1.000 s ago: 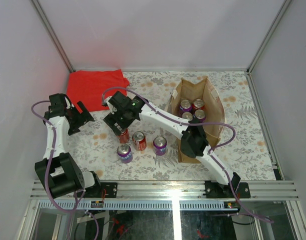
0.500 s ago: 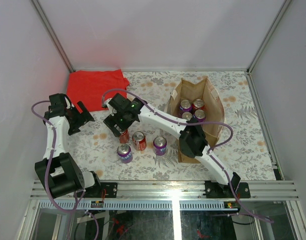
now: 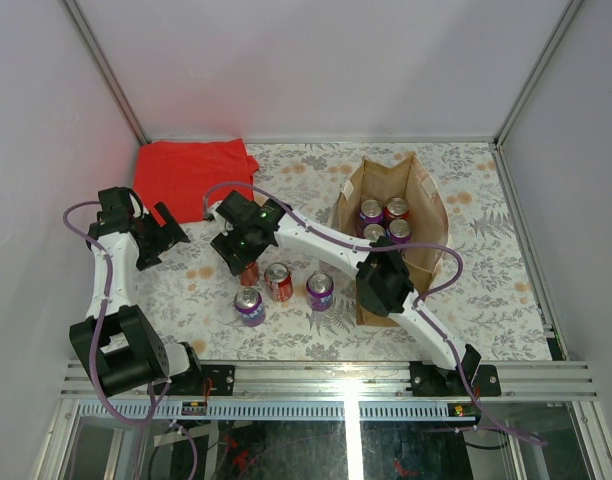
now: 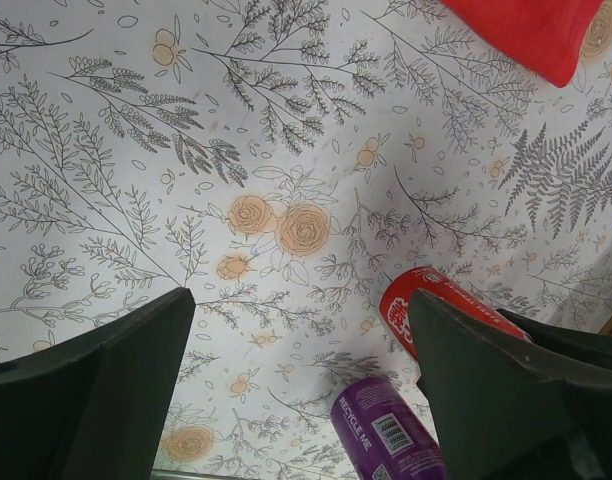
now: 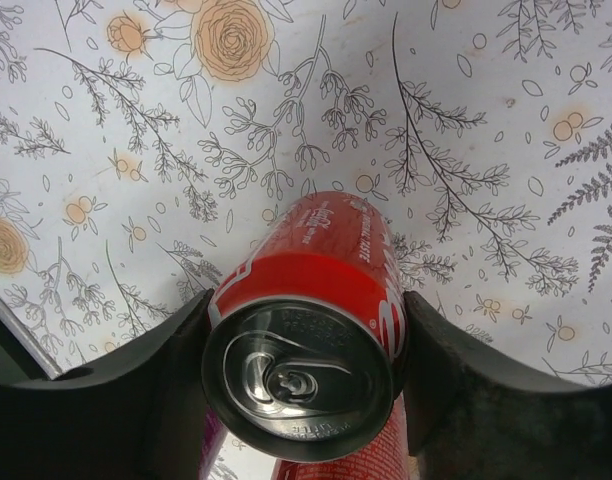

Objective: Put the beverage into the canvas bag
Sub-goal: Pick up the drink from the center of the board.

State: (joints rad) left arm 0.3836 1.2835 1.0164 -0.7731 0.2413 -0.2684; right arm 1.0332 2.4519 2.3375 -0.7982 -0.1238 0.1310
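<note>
Right claw point(image 5: 306, 310) clenched on the upright red can point(image 5: 316, 250), at eight o'clock from the canvas bag point(image 3: 429, 205); left claw point(image 4: 301, 300) released, hovering above the worktop point(image 4: 286, 150)

2 arms, same build: white link shells, blk joint housings, purple cable point(image 3: 83, 212) looped alongside each. L arm point(image 3: 108, 285) base blk, bulky, on alu rail point(image 3: 546, 378); R arm point(image 3: 316, 236) base about same size, same rail. L gripper point(image 4: 301, 300), R gripper point(image 5: 306, 305): fingers point(image 4: 106, 390) dark matte, wedge-shaped.
</note>
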